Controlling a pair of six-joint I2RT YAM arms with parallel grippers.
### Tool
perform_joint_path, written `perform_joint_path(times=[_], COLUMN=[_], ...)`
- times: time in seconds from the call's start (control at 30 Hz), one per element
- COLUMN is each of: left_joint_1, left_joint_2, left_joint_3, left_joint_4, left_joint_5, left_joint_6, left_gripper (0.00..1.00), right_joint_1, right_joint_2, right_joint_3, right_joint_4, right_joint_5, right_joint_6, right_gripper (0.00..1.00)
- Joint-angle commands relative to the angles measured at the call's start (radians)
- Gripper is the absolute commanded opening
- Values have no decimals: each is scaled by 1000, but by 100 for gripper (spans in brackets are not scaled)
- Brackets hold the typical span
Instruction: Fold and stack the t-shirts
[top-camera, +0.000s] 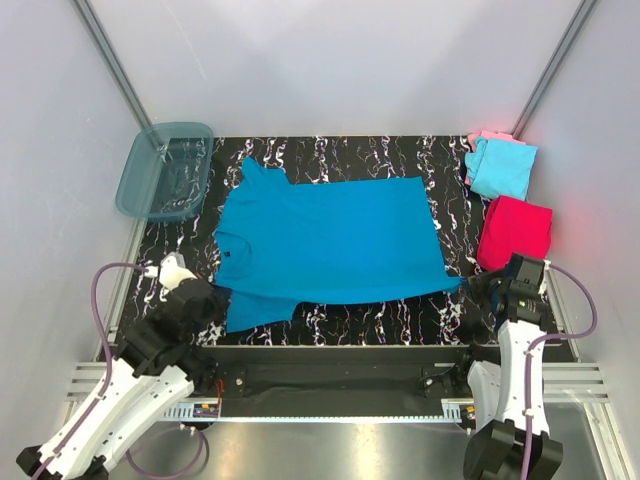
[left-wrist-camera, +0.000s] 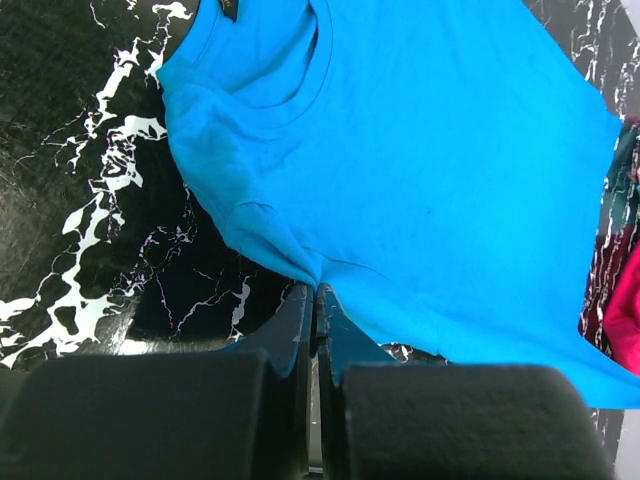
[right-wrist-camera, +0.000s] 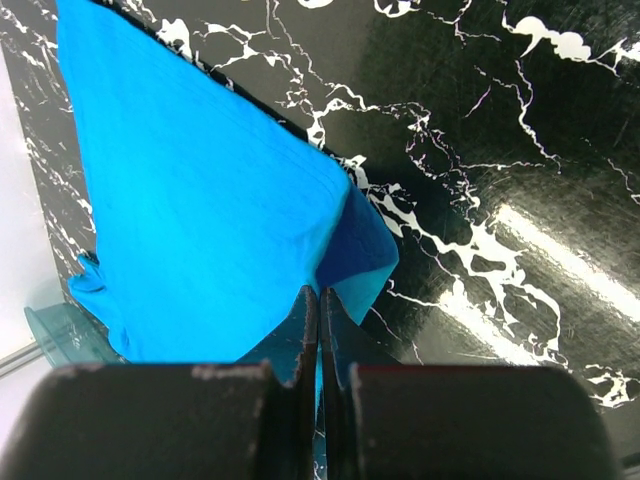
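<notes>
L gripper (left-wrist-camera: 315, 292) clamped on teal-blue t-shirt (top-camera: 330, 240) nr sleeve; R gripper (right-wrist-camera: 320, 293) pinching hem corner (shirt spread across table (top-camera: 330, 160)).

The worktop (top-camera: 330, 150) is glossy black marble pattern veined in white. In the right wrist view a bright streak of reflected light (right-wrist-camera: 540, 250) lies across it. Plain white walls (top-camera: 320, 60) enclose it at the back and both sides, with slanted grey metal posts (top-camera: 113, 60) at the rear corners. A silver slotted rail (top-camera: 330, 410) runs along the near edge.
</notes>
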Motion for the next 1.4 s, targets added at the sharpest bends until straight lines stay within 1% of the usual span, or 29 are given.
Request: perform_joint_path(times=[0.0, 0.27, 0.47, 0.67, 0.77, 0.8, 0.93, 1.17, 1.27, 1.37], left_joint_1=[-3, -3, -3, -3, -3, -3, -3, -3, -5, -3], left_joint_2=[38, 155, 204, 235, 255, 258, 259, 238, 259, 275], left_joint_3=[5, 103, 174, 209, 220, 220, 217, 200, 198, 192], left_joint_4=[57, 111, 120, 126, 132, 134, 138, 137, 141, 155], left_joint_5=[-39, -97, -137, -176, -182, -180, -174, -180, -185, -182], left_joint_6=[-2, 53, 84, 103, 106, 104, 103, 103, 97, 89], left_gripper=[0, 0, 0, 0, 0, 0, 0, 0, 0, 0], right_joint_1=[-3, -3, -3, -3, -3, -3, -2, 9, 34, 87], right_joint_2=[26, 87, 133, 188, 241, 256, 368, 406, 434, 442], right_joint_3=[-7, 53, 73, 91, 104, 110, 153, 157, 156, 156], right_joint_4=[71, 128, 176, 231, 275, 288, 349, 374, 386, 398], right_joint_5=[29, 25, 22, 8, -12, -41, -92, -90, -98, -75], right_joint_6=[6, 22, 33, 27, 19, 13, -18, -32, -27, -21], right_gripper=[0, 0, 0, 0, 0, 0, 0, 0, 0, 0])
